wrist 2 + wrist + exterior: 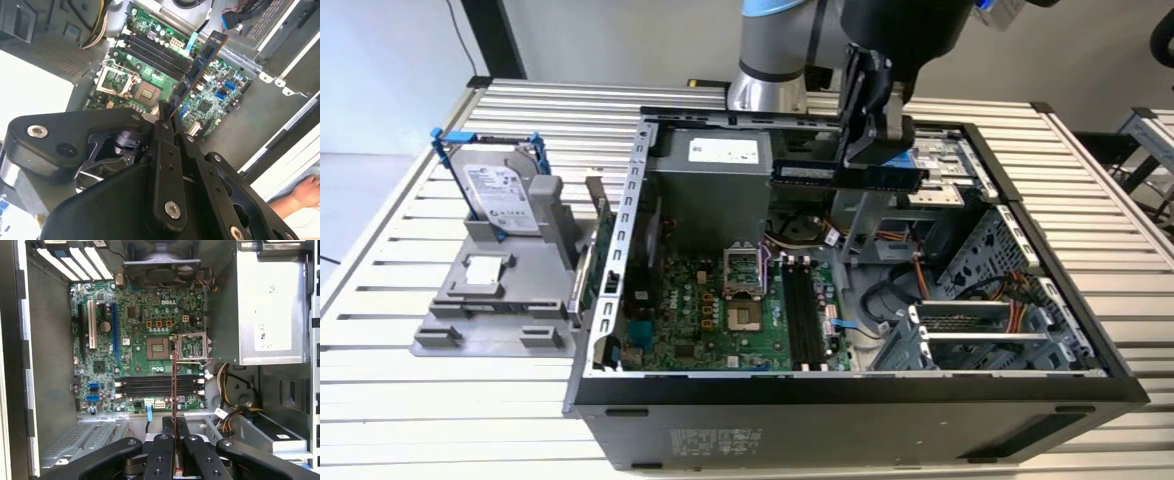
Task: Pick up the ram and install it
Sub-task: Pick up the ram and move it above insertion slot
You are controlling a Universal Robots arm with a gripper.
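The pick-up looks done and the install is not: the gripper (pixel 877 163) hangs over the open computer case (pixel 854 425), its fingers (pixel 161 131) pinching the ram (pixel 834 175) near its middle. In the exterior view the blue stick stands on its long edge in the air, level, beside the power supply (pixel 707 165) and high above the motherboard (pixel 694 320), touching nothing but the fingers. In the second wrist view it reaches out from the fingers over the green board. In the first wrist view the ram (pixel 174 385) shows edge-on as a thin line crossing the memory slots (pixel 157 386).

The black memory slots (pixel 803 320) lie next to the bare processor socket (pixel 740 275), and none holds a stick. As I judge it, the ram's length runs across the slots, not along them. Seating it calls for a turn at the wrist until the stick runs along one slot, then a straight, square descent. Whether the slot's end latches are open I cannot tell.

As for writing, the power supply (pixel 270 305) carries a white printed label. So does the hard drive (pixel 500 190), which stands in its blue frame on the slatted counter (pixel 400 400). The motherboard (pixel 100 365) bears white lettering near its upper middle. A person's hand (pixel 305 192) rests outside the case.
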